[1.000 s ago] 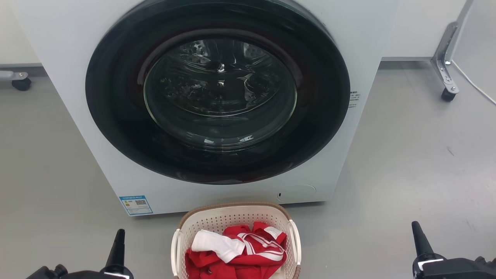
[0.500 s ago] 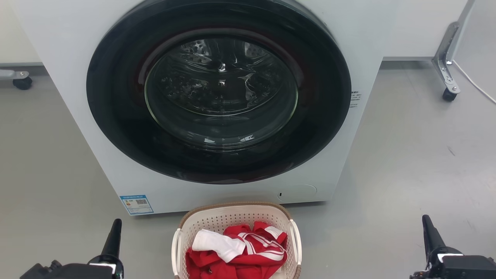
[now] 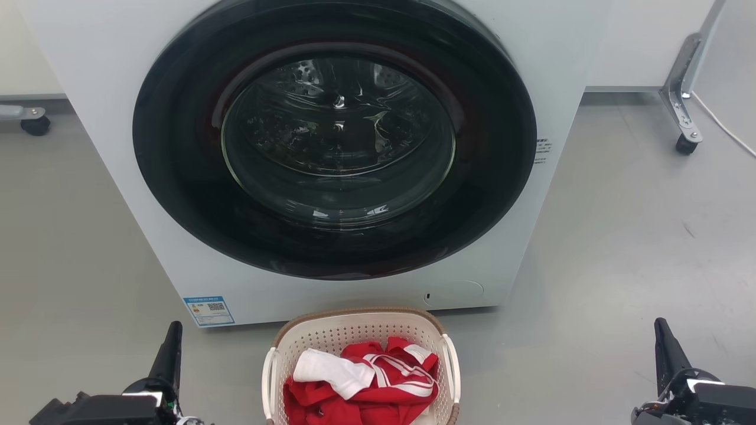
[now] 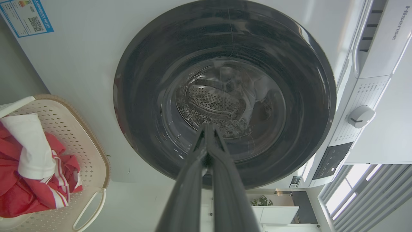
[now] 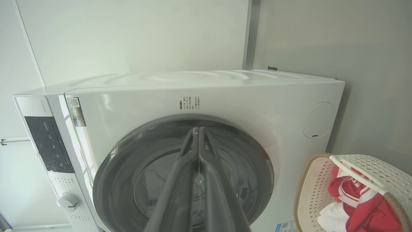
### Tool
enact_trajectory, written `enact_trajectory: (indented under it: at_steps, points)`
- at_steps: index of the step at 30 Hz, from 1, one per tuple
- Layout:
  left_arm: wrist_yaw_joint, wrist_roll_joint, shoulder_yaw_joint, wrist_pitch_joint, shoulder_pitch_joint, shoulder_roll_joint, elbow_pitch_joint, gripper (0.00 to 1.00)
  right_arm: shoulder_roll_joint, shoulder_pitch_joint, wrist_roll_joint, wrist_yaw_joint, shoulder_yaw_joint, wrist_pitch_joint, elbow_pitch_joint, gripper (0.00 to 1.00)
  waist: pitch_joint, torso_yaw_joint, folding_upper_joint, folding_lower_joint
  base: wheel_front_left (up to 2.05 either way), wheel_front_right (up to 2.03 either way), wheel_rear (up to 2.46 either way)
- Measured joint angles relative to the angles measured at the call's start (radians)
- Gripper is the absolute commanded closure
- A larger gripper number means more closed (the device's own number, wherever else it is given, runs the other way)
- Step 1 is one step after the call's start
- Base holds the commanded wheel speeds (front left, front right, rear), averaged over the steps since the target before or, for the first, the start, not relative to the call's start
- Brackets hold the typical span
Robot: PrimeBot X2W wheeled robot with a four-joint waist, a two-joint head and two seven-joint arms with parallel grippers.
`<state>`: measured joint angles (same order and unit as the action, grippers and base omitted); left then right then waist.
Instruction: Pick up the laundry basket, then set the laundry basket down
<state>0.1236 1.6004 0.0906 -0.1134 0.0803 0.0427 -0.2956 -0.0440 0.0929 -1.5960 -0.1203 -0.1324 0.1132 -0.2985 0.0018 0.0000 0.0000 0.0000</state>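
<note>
A smooth grey floor [image 3: 620,236] runs up to pale walls. A white front-loading washing machine [image 3: 100,88] stands on it, and its round dark glass door [image 3: 334,139] is closed over the steel drum. A blue label [image 3: 208,310] sits low on the machine's front. To the robot's right, a metal leg on a black caster [image 3: 685,144] stands beside a thin white cable [image 3: 726,133] trailing over the floor. Another caster [image 3: 35,125] shows to the far left. The laundry basket [image 3: 354,311] rests on the floor just in front of the machine's base, midway between the two arms and apart from both. Red clothes with white stripes [image 3: 366,398] are heaped inside it, with a white piece [image 3: 331,372] lying on top. The left gripper [image 3: 172,333] is raised to about door height, above and to the left of the basket, pointing forward toward the machine. In the left wrist view its fingers [image 4: 193,180] are pressed together to a single tip with nothing between them. The right gripper [image 3: 662,330] sits farther out on the basket's right, also pointing forward. Its fingers [image 5: 180,180] likewise meet at the tip and hold nothing, aimed at the machine's door, with the basket off to one side.
</note>
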Motion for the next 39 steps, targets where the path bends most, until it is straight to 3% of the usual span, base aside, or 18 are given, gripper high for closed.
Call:
enact_trajectory:
  at_steps: [39]
  points:
    - [0.000,0.000,0.000,0.000,0.000,-0.001,-0.001,1.00,0.000,0.000,0.000,0.000,0.000,0.000,0.000,1.00,0.000,0.000,0.0000,0.0000,0.00,0.00,0.00]
